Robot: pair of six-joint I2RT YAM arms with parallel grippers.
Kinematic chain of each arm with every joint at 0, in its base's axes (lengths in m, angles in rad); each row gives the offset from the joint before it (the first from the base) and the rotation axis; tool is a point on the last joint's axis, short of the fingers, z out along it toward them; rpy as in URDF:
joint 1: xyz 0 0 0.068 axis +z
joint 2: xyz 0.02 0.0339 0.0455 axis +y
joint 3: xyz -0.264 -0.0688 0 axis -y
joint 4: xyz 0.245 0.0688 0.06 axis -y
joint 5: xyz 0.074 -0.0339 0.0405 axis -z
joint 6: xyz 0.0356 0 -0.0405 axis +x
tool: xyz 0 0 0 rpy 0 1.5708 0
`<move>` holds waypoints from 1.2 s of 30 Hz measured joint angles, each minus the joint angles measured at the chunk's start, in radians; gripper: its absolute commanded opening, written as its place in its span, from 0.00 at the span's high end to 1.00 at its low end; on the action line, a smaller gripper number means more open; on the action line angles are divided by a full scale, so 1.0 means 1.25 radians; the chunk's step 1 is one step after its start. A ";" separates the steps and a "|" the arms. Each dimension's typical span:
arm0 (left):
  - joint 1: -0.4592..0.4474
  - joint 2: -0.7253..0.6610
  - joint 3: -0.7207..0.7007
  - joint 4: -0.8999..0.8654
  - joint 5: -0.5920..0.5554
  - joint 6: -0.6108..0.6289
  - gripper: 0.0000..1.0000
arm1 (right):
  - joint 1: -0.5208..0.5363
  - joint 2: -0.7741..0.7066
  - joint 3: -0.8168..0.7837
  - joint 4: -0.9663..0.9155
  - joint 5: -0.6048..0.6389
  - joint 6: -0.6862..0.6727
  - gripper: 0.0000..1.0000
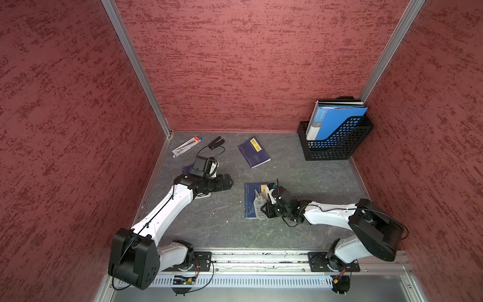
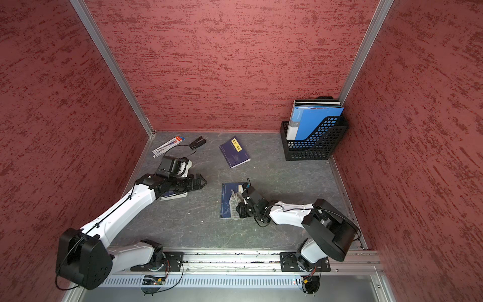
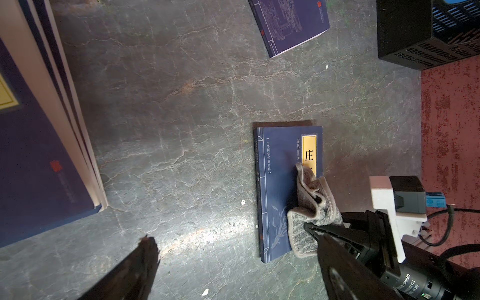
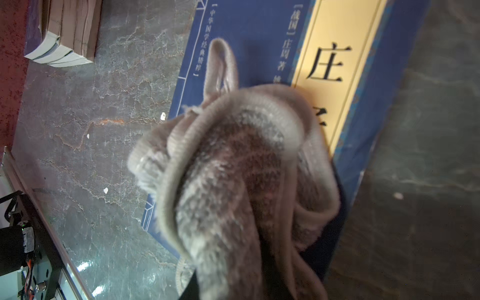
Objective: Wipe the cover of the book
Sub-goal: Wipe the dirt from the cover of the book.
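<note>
The right gripper (image 1: 262,209) pinches a fluffy grey cloth (image 4: 233,168) against the dark-blue, yellow-labelled paperback book (image 1: 251,194); the left gripper (image 1: 229,182) hangs spread wide.

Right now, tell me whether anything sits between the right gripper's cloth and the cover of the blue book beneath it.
Nothing visible does. The right gripper is shut on the grey cloth, which lies directly on the blue book's cover, overlapping its yellow title strip.

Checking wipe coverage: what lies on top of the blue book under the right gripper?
A crumpled grey cloth, pinched by the right gripper, lies on the book, over part of its yellow title label. The cover beneath is hidden.
</note>
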 measured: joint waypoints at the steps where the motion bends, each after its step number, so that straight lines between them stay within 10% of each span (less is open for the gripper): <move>1: 0.000 0.000 0.000 0.000 0.000 0.001 0.03 | 0.000 0.000 -0.001 0.000 0.000 0.001 0.79; 21: 0.000 0.012 0.000 0.000 0.000 0.004 0.03 | 0.004 -0.059 -0.030 -0.062 0.004 0.025 0.78; 36: 0.000 0.000 -0.002 -0.004 0.000 0.004 0.03 | -0.141 0.186 0.197 0.003 0.035 -0.022 0.79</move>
